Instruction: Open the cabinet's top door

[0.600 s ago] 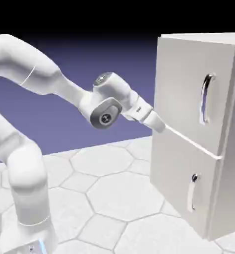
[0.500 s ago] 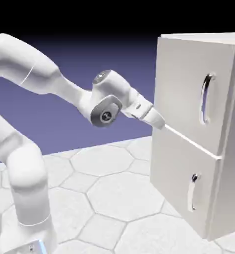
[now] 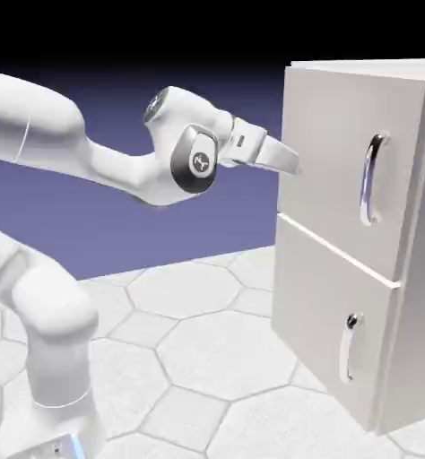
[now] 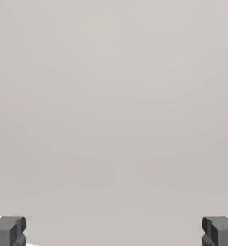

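Exterior view: the gripper (image 3: 295,168), spread and empty, has risen beside the top door (image 3: 340,161), its handle (image 3: 369,179) still out of reach.

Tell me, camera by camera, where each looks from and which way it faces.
Exterior view: stands beside the robot, facing the arm and the cabinet; base, arm and gripper show.
Hand view: rides on the hand, looking along the gripper at a plain pale surface, likely the top door; only the fingertips show, wide apart.
Shared: the gripper, and probably that door.
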Robot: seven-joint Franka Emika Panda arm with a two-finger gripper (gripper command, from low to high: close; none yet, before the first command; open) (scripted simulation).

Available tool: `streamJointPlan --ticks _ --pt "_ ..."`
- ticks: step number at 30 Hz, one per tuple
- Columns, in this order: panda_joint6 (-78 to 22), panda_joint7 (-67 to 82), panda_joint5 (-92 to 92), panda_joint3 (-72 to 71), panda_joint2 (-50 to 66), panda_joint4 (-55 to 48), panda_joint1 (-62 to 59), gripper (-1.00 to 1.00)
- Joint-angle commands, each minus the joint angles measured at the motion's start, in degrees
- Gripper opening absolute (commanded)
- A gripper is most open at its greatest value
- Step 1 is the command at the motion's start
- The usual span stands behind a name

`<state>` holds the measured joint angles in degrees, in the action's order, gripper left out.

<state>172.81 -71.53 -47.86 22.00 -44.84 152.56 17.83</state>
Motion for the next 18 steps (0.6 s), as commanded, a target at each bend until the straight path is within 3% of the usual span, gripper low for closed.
streamJointPlan --ticks 1,18 --pt "-0.06 -1.52 -2.5 1.15 -0.64 -0.44 0.89 0.0" --pt "-1.12 -27.24 -44.86 20.62 -11.42 -7.91 16.06 0.0"
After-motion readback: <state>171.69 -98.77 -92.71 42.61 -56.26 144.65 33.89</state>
